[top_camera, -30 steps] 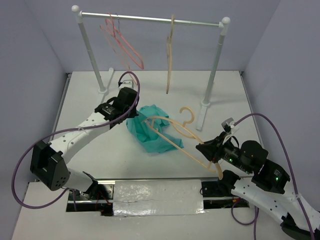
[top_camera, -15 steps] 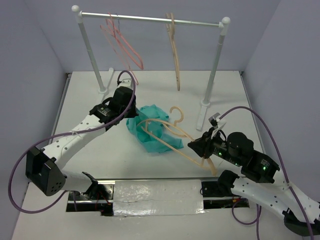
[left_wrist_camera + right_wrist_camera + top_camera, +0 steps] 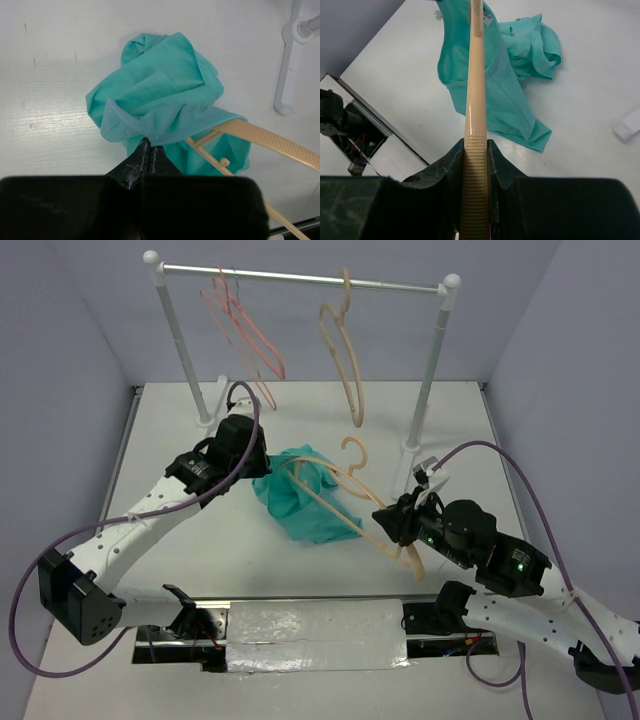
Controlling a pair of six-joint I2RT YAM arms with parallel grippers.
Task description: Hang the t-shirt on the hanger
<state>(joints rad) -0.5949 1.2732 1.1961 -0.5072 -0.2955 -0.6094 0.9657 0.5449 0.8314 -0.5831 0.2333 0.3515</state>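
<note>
Your left gripper [image 3: 148, 151] is pinched tight on an edge of the shirt [image 3: 165, 85]. It lifts that hem off the table [image 3: 50, 75], so the opening stands up like a mouth. Your right gripper [image 3: 476, 150] is clamped across the ridged end of one arm of the hanger [image 3: 474, 80]. It holds the hanger on edge and aimed forward, so the far arm can slide into that mouth. In the right wrist view cloth hangs on both sides of the bar, so it looks part-way in. The rest of the shirt lies crumpled on the table between your two arms, in front of the rack [image 3: 300, 278]. A tan hanger [image 3: 356, 405] and pink hangers [image 3: 255, 340] hang there, apart from the work.
</note>
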